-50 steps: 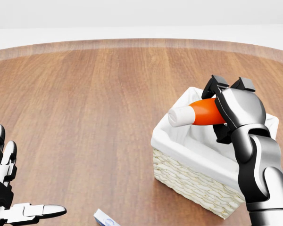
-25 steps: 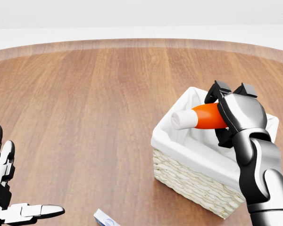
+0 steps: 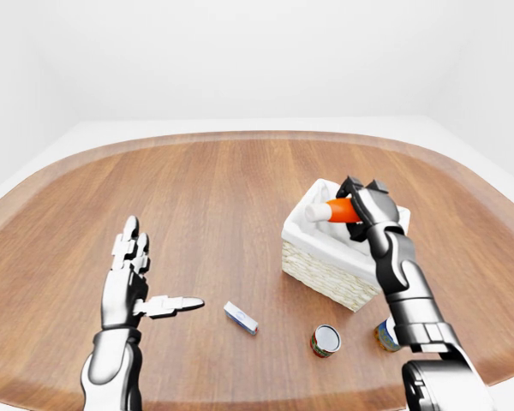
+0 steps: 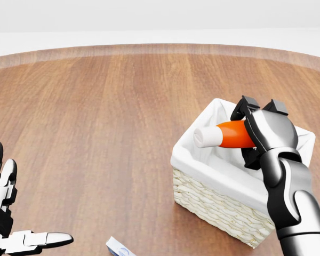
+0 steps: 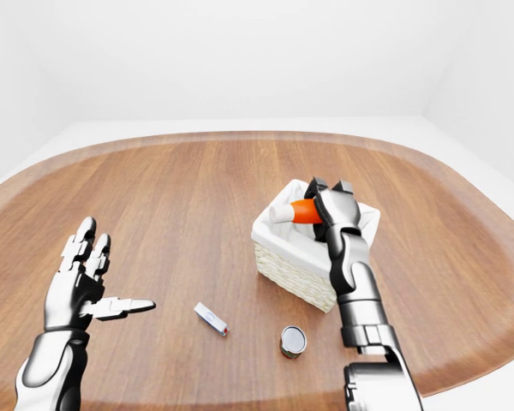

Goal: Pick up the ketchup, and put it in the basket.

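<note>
Gripping the ketchup [image 4: 232, 134] sideways above the white-lined basket [image 4: 213, 197], the right robot hand [image 4: 256, 134] shows clearly in the head view, white cap toward the view's left. Left-eye view: the left robot hand [image 3: 135, 282] hangs spread over the bench [image 3: 197, 197], with a small packet [image 3: 240, 318] and two cans [image 3: 325, 341] near the bench's bottom edge.

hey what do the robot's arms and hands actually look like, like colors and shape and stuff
Both arms are glossy silver-grey metal shells in rounded segments, with black joints between them. The left hand has slim fingers and a thumb built of silver links with black knuckles. The right hand has a smooth silver back and black finger parts. No cables, sleeves or markings show.
</note>
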Available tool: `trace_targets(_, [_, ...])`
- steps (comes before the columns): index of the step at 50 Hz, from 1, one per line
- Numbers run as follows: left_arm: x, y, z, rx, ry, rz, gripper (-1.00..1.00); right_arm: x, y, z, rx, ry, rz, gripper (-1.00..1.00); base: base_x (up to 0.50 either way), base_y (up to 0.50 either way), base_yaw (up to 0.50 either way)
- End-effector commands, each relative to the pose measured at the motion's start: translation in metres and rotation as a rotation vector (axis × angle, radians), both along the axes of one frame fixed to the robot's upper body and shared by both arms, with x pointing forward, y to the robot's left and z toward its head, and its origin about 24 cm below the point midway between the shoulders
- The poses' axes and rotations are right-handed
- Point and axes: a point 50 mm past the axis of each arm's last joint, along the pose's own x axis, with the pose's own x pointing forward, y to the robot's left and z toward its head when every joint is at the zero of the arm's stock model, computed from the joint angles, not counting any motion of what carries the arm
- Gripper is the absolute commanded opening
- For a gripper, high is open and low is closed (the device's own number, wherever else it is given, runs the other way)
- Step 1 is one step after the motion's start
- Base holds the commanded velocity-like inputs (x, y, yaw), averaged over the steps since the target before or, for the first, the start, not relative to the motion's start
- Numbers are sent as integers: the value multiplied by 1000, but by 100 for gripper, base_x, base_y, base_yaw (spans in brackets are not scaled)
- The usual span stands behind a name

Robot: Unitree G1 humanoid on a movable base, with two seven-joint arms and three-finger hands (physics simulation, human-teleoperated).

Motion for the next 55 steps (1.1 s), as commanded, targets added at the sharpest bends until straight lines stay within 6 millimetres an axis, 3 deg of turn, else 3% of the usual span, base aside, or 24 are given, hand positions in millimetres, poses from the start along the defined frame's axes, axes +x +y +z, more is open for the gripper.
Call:
trace_targets(1, [0,0,0,0,0,0,100,4,-1,-2,44,-27,-20,-100,0,0,0])
trace_targets(12, [0,1,1,-3,-1,2,100,8,-7,-13,61,-6,-53,-100,0,0,0])
trace_targets(30, [0,1,1,-2,0,2,100,9,-10,-13,62,-4,-64,-100,0,0,0])
trace_targets(34, [0,2,2,-4,-1,3,100,12,-16,-26,74,27,-107,-100,0,0,0])
trace_targets(55, [-1,1,2,-2,0,1,100,12,-18,-28,75,32,-112,-100,0,0,0])
